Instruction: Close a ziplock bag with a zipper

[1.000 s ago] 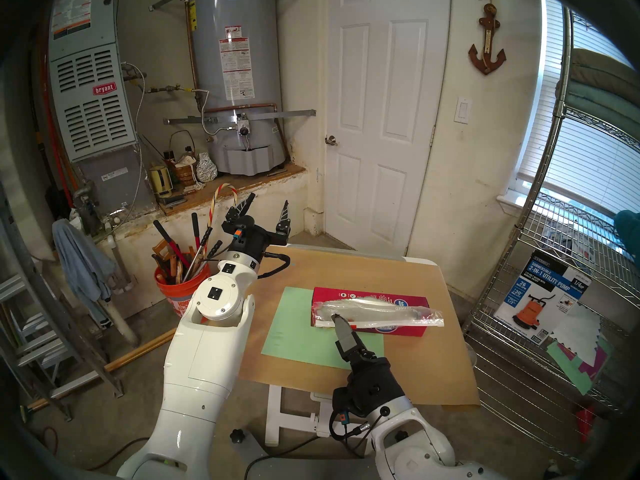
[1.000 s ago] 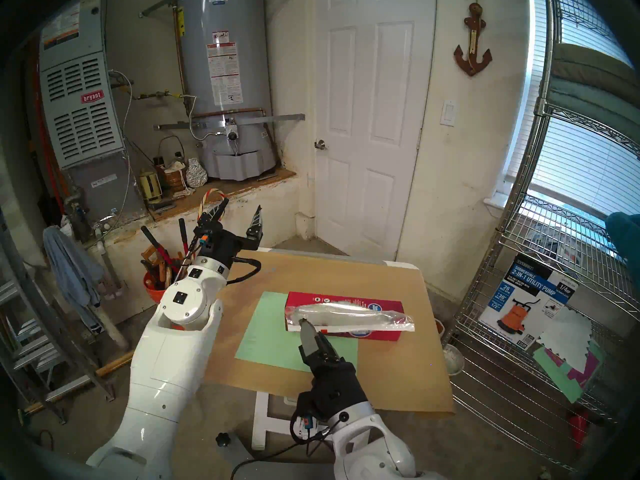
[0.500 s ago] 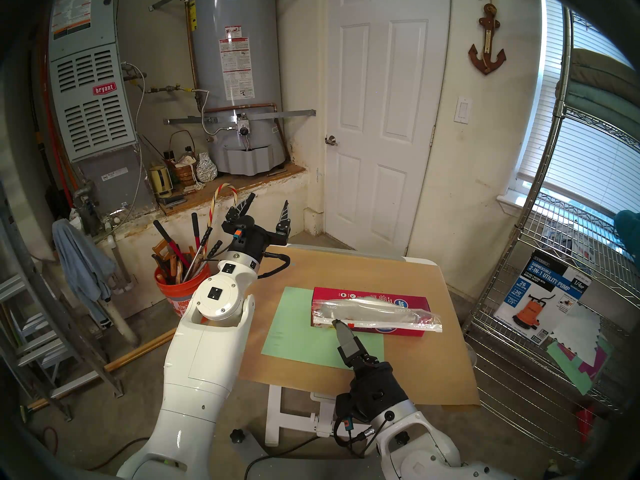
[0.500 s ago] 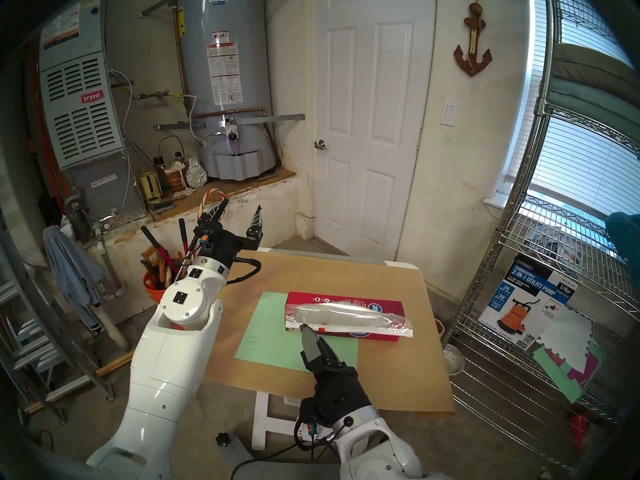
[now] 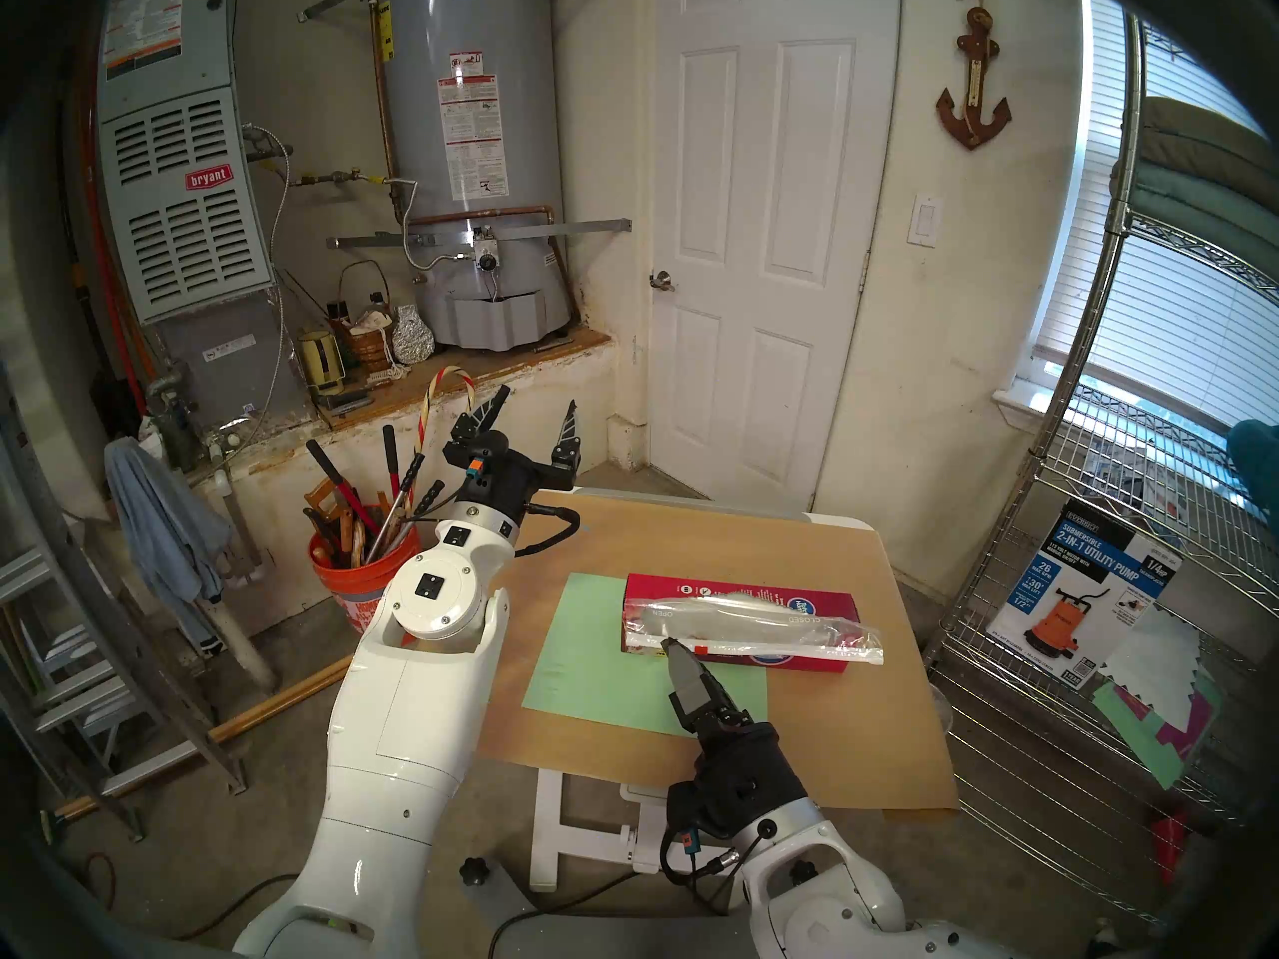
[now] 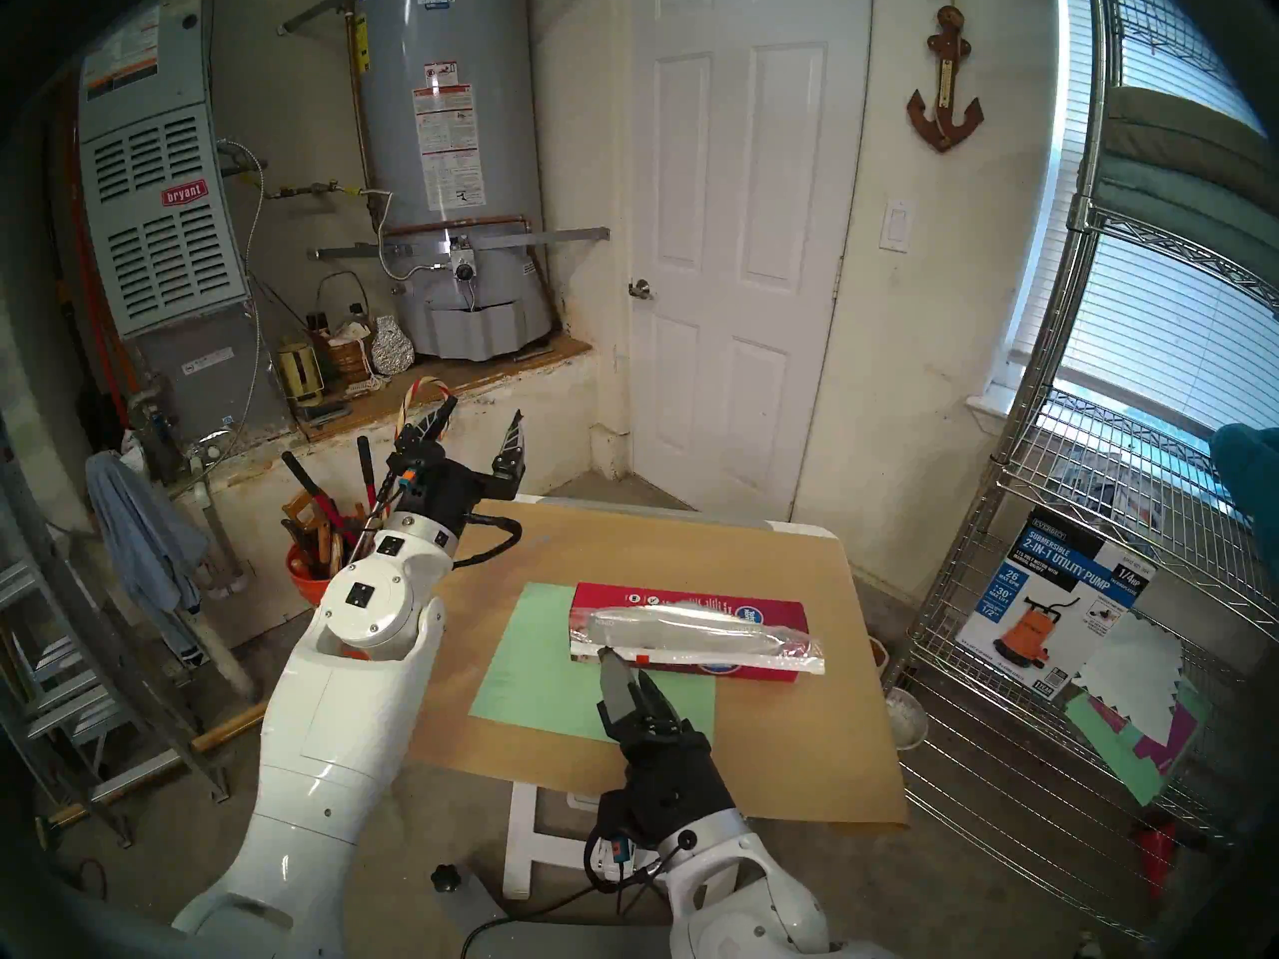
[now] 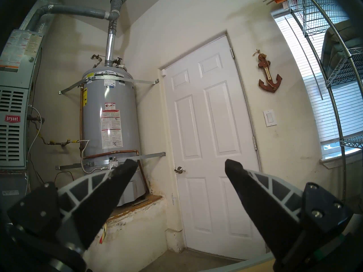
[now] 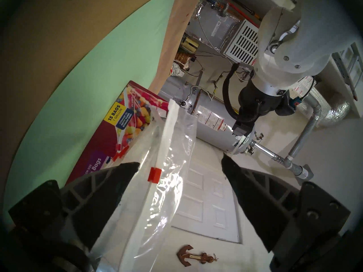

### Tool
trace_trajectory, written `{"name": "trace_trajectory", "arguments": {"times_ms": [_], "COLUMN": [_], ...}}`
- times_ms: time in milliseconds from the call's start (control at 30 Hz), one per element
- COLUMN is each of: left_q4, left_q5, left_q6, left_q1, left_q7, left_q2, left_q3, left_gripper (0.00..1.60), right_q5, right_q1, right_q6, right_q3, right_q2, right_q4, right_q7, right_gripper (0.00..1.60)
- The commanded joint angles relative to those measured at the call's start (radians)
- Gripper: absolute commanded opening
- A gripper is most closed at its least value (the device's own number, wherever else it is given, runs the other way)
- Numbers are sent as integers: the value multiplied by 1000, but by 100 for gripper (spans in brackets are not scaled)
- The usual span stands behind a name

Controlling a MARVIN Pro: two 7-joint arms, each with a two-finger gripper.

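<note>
The clear ziplock bag [image 5: 754, 625] lies along the top of a long red cardboard box [image 5: 823, 601]. Its zipper [image 5: 789, 653], a white strip, runs along the edge nearest me, with a small red slider [image 5: 701, 650] near the left end. My right gripper [image 5: 682, 653] is turned on its side at that end, open. In the right wrist view its fingers [image 8: 125, 173] straddle the zipper edge, the slider [image 8: 154, 174] lies between them, and the bag [image 8: 170, 197] is unpinched. My left gripper [image 5: 533, 411] is raised beyond the table's far left corner, open and empty.
The box sits partly on a green sheet [image 5: 588, 653] on a brown-paper-covered table [image 5: 830, 743]. An orange bucket of tools [image 5: 353, 577] stands left of the table. A wire shelf [image 5: 1080, 591] stands to the right, and a white door [image 5: 761, 245] is behind.
My right gripper has hardly moved and is still at the bag's zipper edge. The red slider now shows beside the fingertip. The left arm has not moved.
</note>
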Motion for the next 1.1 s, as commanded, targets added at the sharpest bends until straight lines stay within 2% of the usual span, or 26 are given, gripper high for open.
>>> {"name": "trace_trajectory", "arguments": {"times_ms": [0,167,333,733,867,1067], "left_q4": [-23,-23,-23,-23,-23,-22], "left_q5": [2,2,2,2,2,1], "left_q6": [-3,-3,-3,-3,-3,-4], "left_q1": [-12,-12,-12,-12,-12,-13], "left_q7": [0,0,0,0,0,0], "left_q2": [1,1,1,1,1,1], "left_q3": [-1,-1,-1,-1,-1,-1], "left_gripper": [160,160,160,160,160,160], "right_q5": [-22,-48,-41,-4,-8,68], "right_q1": [39,50,49,22,20,75], "right_q6": [37,56,63,35,13,-95], "right_q3": [-3,-6,-3,-2,0,33], "right_q2": [-54,-65,-66,7,22,47], "right_q4": [-1,11,-3,-138,-182,-246], "right_q7": [-11,-13,-8,32,86,186], "right_gripper": [160,160,160,160,160,160]}}
